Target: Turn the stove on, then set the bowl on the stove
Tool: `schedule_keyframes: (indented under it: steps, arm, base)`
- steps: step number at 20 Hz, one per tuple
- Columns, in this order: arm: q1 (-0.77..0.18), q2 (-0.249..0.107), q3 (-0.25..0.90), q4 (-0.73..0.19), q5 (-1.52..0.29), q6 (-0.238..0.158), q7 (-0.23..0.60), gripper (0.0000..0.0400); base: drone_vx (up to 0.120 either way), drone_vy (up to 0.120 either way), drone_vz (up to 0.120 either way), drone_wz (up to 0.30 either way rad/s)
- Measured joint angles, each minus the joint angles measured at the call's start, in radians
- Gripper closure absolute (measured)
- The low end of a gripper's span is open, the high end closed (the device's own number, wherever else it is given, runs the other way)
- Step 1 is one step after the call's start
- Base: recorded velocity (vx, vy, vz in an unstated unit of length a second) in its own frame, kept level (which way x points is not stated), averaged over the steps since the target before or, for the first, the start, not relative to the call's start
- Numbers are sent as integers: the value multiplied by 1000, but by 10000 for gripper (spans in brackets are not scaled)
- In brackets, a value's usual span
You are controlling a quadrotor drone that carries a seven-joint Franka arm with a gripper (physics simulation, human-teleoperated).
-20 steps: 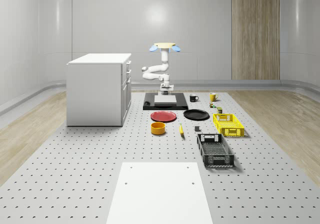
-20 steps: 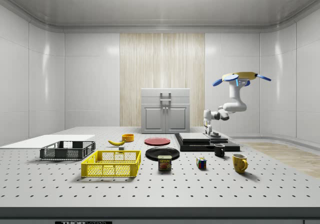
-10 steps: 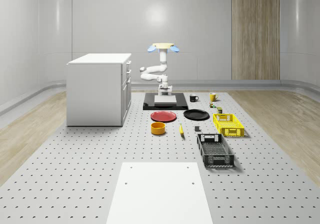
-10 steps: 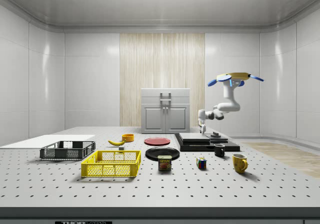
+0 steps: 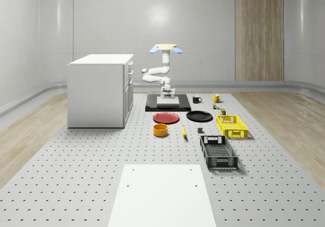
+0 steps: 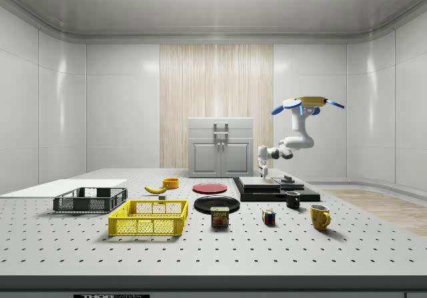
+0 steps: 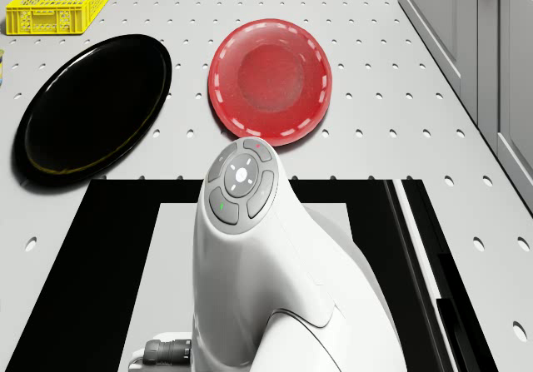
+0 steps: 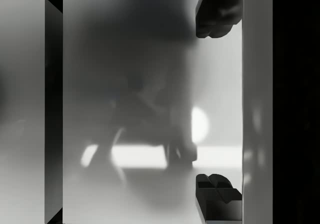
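Note:
The stove (image 5: 150, 106) is a black slab with a grey plate on top, at the far end of the table; in the side view the stove (image 6: 293, 193) is at middle right. The drone (image 5: 166, 48) hovers above the stove's far side, and in the side view the drone (image 6: 308, 103) is high over it. The arm bends down so that my gripper (image 5: 167, 94) hangs just above the grey plate. My gripper (image 6: 264, 173) is over the stove's middle. In the wrist view my gripper (image 8: 218, 103) is open with nothing between its fingertips (image 8: 216, 21), over the grey plate (image 8: 125, 83). The orange bowl (image 5: 161, 130) sits on the table in front of the red plate, apart from the gripper.
A white cabinet (image 5: 100, 90) stands at the whole-scene view's left of the stove. A red plate (image 5: 166, 117) and a black plate (image 5: 199, 116) lie in front of the stove. A yellow basket (image 5: 231, 126), a black basket (image 5: 218, 152), a banana (image 5: 184, 131) and two mugs (image 5: 196, 99) are to the right.
The drone and arm have shifted toward the side view's left, carrying the gripper from the stove's far part to about its middle. The bowl has not moved.

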Motion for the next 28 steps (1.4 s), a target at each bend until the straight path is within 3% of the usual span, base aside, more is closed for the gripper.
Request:
schedule_keyframes:
  steps: [4,28]
  arm:
    - [-2,-5,1,0,2,5,2,0]
    - [-13,-32,4,2,15,29,10,0]
  base:
    - [120,-70,0,0]
    - [120,0,0,0]
